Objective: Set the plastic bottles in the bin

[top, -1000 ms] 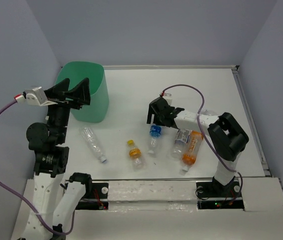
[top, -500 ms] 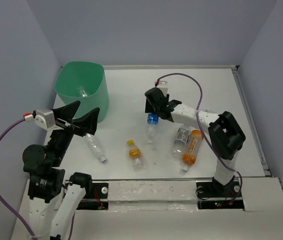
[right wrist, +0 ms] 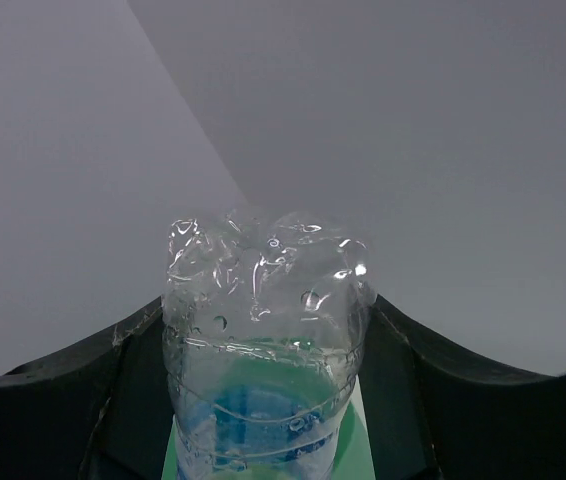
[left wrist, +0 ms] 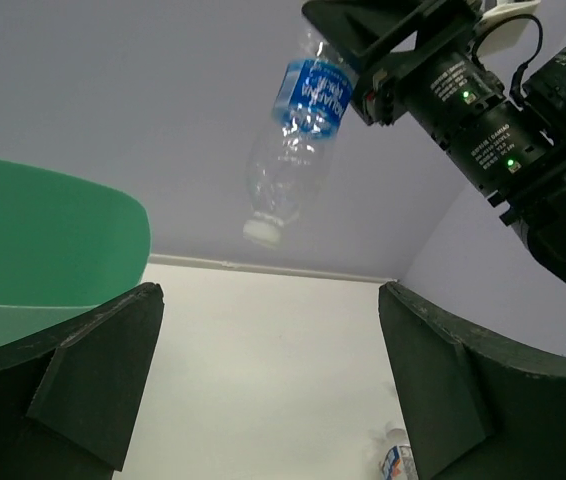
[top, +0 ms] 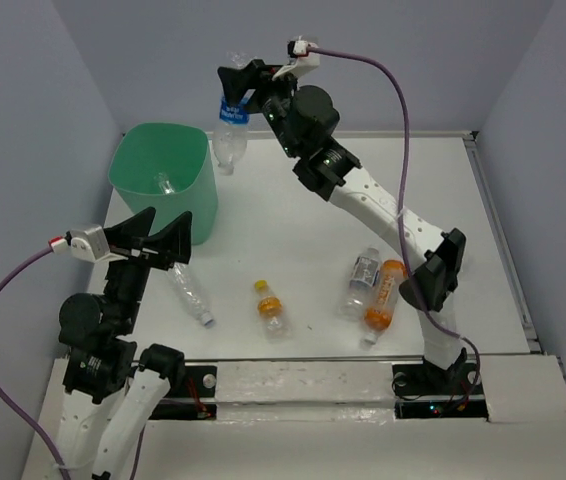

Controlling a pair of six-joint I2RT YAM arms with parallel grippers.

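My right gripper [top: 235, 88] is shut on a blue-labelled clear bottle [top: 229, 125], held high, cap down, just right of the mint-green bin [top: 188, 195]. The same bottle shows in the left wrist view [left wrist: 298, 130] and between the fingers in the right wrist view [right wrist: 263, 350]. A clear bottle [top: 165, 183] lies inside the bin. My left gripper [top: 151, 240] is open and empty, in front of the bin. On the table lie a plain clear bottle [top: 187, 290], a short yellow-capped bottle [top: 270, 309], a blue-labelled bottle [top: 361, 280] and an orange-labelled bottle [top: 383, 298].
The white table [top: 363, 190] is walled by grey panels on three sides. The right arm stretches diagonally from its base at the bottom right to the back left. The bin rim shows at the left in the left wrist view [left wrist: 53, 240].
My right gripper lifted the blue-labelled bottle off the table centre and carried it up and back-left beside the bin. My left arm drew back from the bin, leaving a bottle inside.
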